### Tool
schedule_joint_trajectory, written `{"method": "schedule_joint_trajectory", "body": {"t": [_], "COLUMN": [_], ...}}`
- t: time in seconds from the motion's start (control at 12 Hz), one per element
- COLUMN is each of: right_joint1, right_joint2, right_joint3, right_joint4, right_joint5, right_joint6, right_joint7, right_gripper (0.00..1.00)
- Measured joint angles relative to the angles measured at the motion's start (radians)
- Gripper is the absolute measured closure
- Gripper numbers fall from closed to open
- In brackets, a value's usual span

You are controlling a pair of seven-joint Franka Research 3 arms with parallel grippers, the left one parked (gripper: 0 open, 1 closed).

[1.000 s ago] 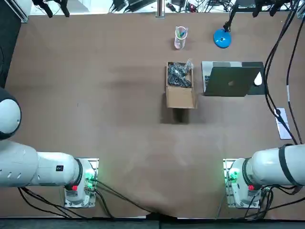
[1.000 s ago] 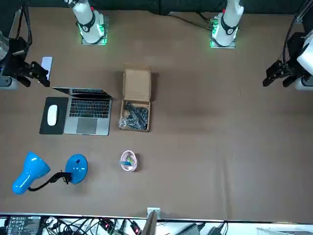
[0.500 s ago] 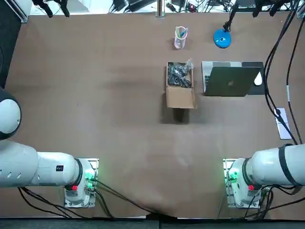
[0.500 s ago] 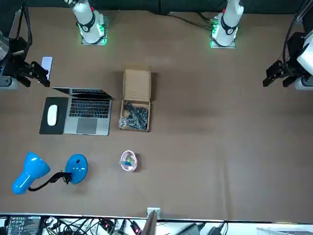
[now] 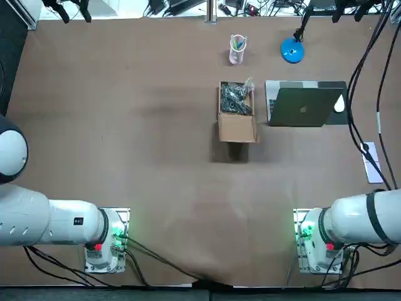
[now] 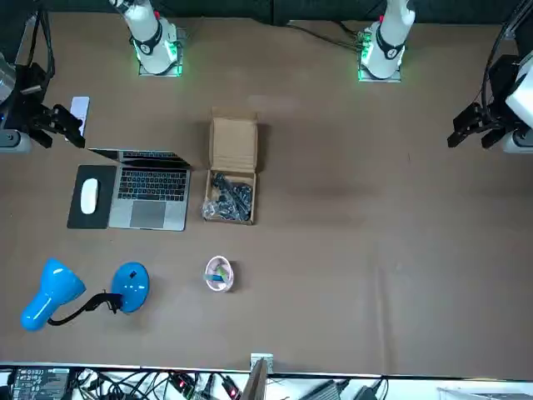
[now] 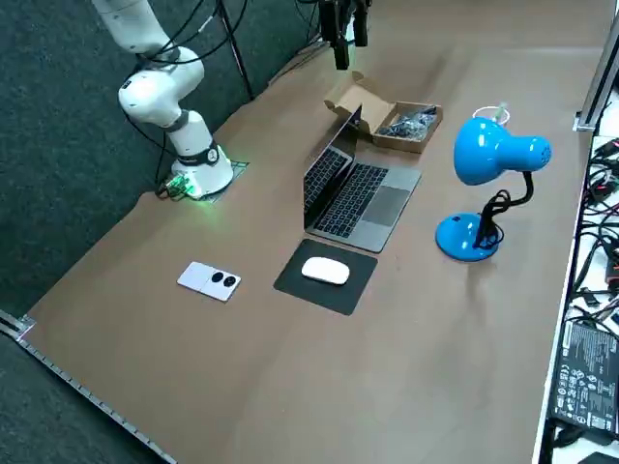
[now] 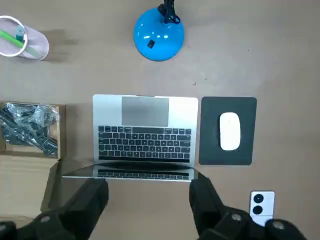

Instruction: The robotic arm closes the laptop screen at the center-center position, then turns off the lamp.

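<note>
Laptop (image 8: 145, 130) open, box (image 8: 30, 131) and mousepad (image 8: 209, 131) flanking; gripper (image 8: 147, 189) spread overhead.

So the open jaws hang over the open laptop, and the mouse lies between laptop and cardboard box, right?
No: the top view shows the mouse on the laptop's side away from the cardboard box. The right arm's open jaws do hang over the open laptop.

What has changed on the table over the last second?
Nothing visibly changed. The right hand hangs open above the laptop, not touching it. The laptop's screen is raised as before, and the lamp, mouse and box sit where they were.
</note>
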Motion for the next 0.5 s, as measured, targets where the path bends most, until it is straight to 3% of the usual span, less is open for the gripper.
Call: {"method": "schedule_joint_trajectory", "body": {"t": [0.5], "right_joint1": [0.001], "right_joint2": [-0.012], "right_joint3": [0.000], "right_joint4": [-0.002], "right_joint5": [0.000], "right_joint6": [-0.035], "right_joint7": [0.000], "right_gripper": [0.00]}}
